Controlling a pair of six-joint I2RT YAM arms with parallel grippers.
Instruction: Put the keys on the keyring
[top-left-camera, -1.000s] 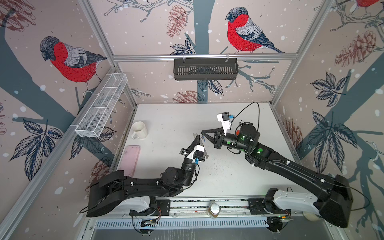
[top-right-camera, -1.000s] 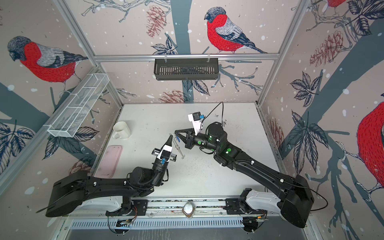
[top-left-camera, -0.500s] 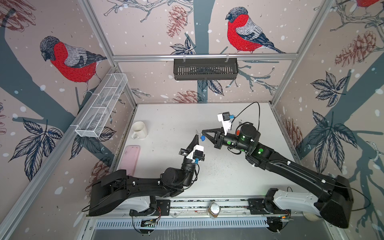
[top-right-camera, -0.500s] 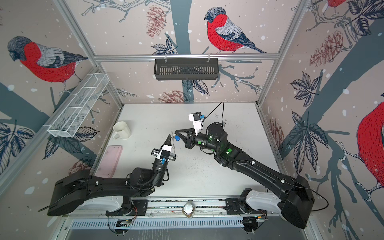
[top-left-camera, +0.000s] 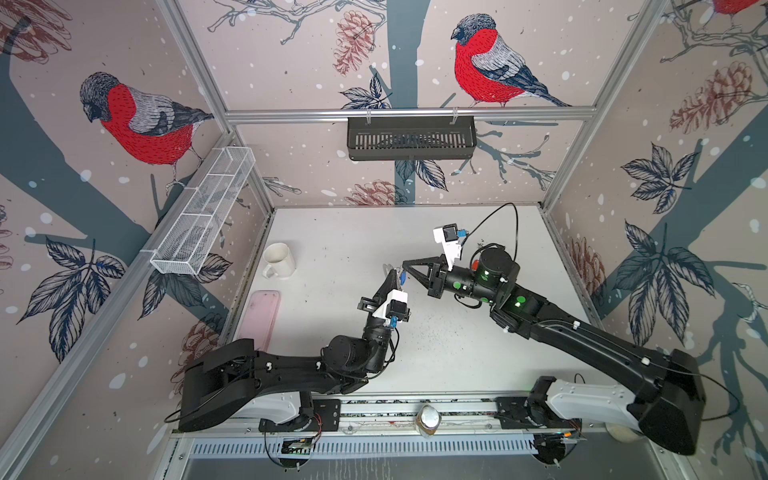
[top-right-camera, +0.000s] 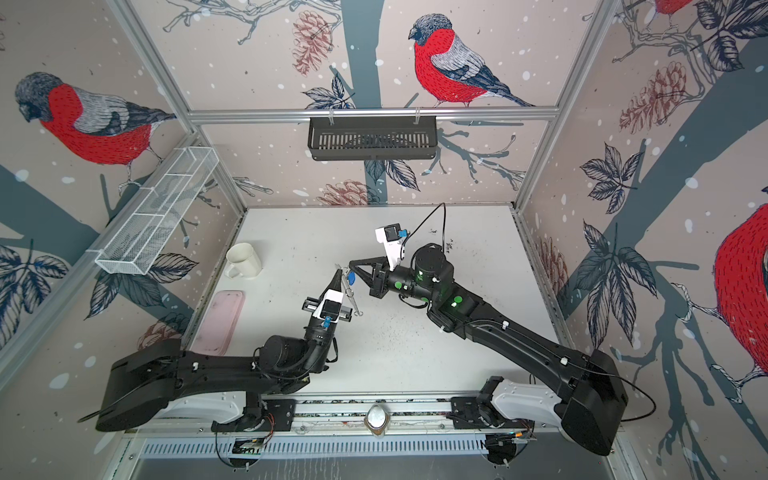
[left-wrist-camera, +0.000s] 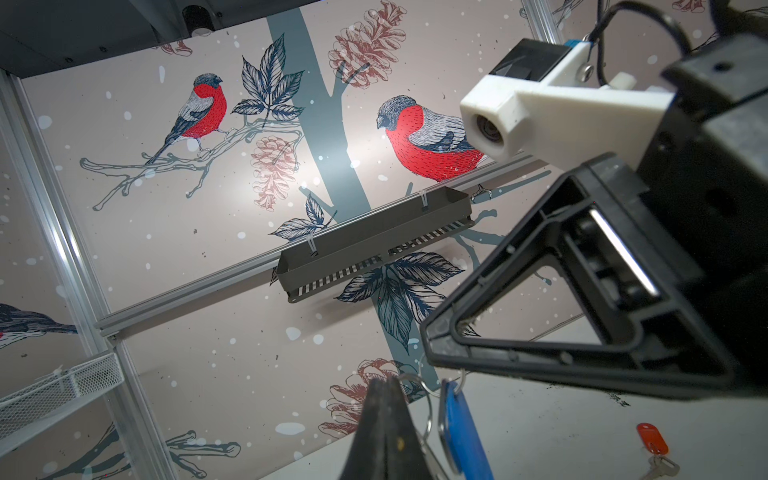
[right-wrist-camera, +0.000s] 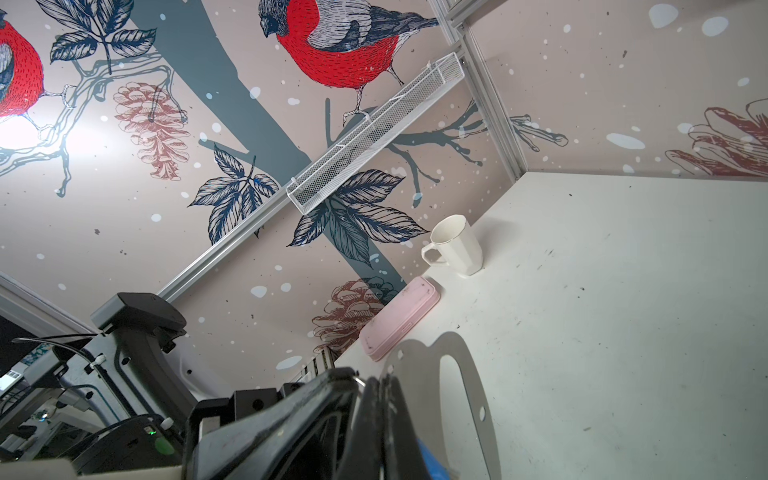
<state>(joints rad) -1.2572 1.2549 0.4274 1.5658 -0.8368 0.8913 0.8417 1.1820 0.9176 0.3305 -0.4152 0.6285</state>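
My left hand (top-left-camera: 393, 274) and right hand (top-left-camera: 404, 263), both pressed together, meet at the grey keyring (right-wrist-camera: 453, 399) and blue tag (left-wrist-camera: 461, 428) above the desk (top-left-camera: 457, 357). I cannot tell which grips what. The red-tagged key (left-wrist-camera: 652, 440) lies by my right wrist, with the mug (top-left-camera: 278, 259) and pink case (top-left-camera: 262, 318) well apart.

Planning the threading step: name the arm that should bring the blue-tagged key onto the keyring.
Right, probably: the right gripper is shut at the ring carrying the blue tag, while the left gripper seems shut on the keyring, steadying it.

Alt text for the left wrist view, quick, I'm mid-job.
A blue oval tag hangs on a silver ring between the shut left gripper and shut right gripper; a red oval tag lies on the white table.
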